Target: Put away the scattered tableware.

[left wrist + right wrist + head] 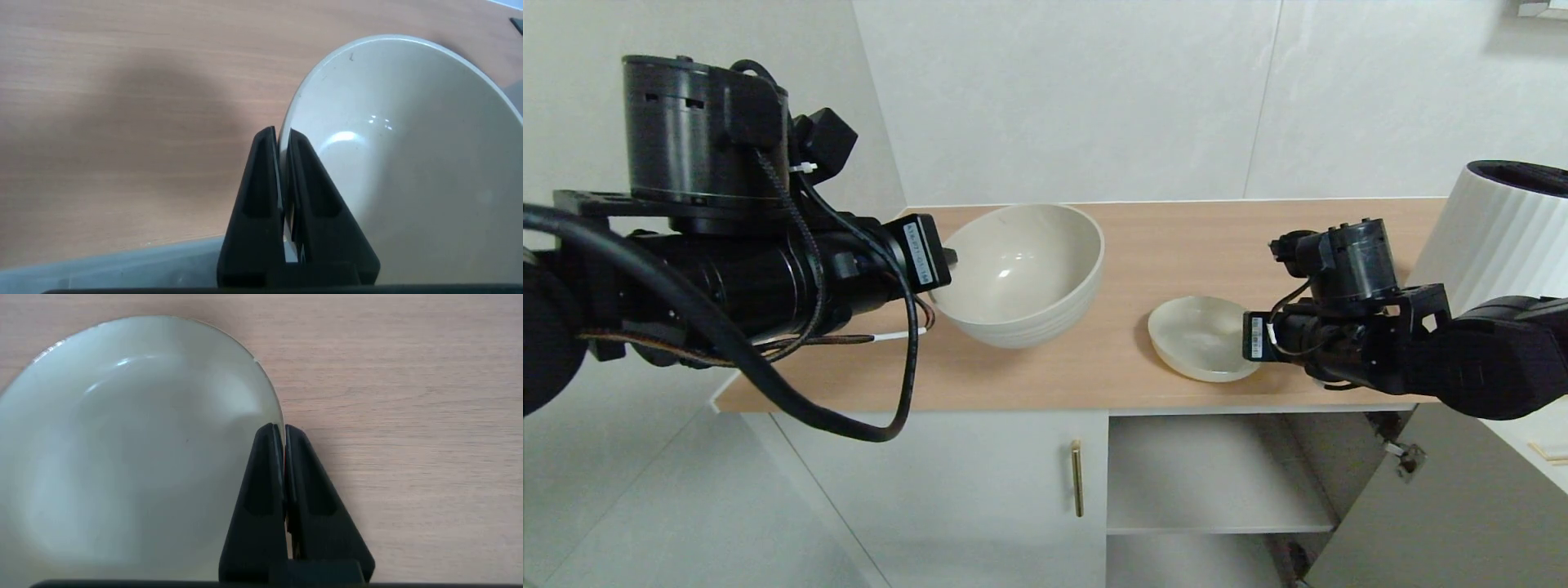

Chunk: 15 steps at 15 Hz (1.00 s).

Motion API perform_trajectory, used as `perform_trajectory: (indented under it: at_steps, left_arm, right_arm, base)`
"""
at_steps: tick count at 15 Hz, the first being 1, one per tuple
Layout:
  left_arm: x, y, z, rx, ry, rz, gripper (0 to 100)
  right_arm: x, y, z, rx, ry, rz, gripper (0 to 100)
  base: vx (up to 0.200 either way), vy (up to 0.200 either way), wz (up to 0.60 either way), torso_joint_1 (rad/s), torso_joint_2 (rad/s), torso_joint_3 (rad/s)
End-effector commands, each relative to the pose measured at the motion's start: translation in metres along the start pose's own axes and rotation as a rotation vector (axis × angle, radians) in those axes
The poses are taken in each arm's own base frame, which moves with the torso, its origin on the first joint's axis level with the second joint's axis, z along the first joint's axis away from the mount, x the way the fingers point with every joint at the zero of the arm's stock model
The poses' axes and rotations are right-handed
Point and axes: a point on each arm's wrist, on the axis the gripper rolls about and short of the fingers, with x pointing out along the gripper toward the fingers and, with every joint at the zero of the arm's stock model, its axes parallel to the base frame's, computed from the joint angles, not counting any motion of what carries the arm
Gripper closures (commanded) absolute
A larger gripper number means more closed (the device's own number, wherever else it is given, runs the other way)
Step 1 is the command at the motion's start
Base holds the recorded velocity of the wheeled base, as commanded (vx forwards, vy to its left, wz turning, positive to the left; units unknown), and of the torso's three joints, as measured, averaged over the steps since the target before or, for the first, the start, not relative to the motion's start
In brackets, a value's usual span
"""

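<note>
Head view: over the light wooden worktop (1176,237), our left claw (943,257) is clenched on the rim of the large cream ceramic bowl (1021,273). Our right claw (1250,335) pinches the edge of the small pale shallow dish (1201,336). We judge both rigid, slick and breakable.

One big bowl (1021,273), one small dish (1201,335), and that's two pieces of tableware on the one counter (1176,237). One white ribbed pot (1494,229). One gold door handle (1076,478). And two grippers: left gripper (283,140), right gripper (283,434).
</note>
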Motion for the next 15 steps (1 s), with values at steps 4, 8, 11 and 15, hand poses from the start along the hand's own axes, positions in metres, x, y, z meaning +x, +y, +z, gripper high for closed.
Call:
perform_trajectory:
  at_steps: [4, 8, 11, 15]
  left_arm:
    - [0.000, 0.000, -0.006, 0.043, 0.019, -0.002, 100]
    - [0.001, -0.005, -0.015, 0.064, 0.050, -0.020, 100]
    - [0.002, -0.007, -0.020, 0.072, 0.068, -0.023, 100]
    - [0.002, -0.007, -0.020, 0.071, 0.069, -0.025, 100]
  right_arm:
    - [-0.031, -0.008, 0.017, 0.024, -0.060, 0.023, 100]
    - [-0.080, -0.023, 0.030, 0.017, -0.013, 0.177, 100]
    - [-0.101, -0.032, 0.033, 0.009, 0.055, 0.280, 100]
    - [-0.109, -0.034, 0.034, 0.006, 0.050, 0.288, 100]
  base:
    - [0.000, 0.000, 0.00, 0.000, 0.00, 0.000]
    - [0.000, 0.000, 0.00, 0.000, 0.00, 0.000]
    - [0.000, 0.000, 0.00, 0.000, 0.00, 0.000]
    - [0.000, 0.000, 0.00, 0.000, 0.00, 0.000]
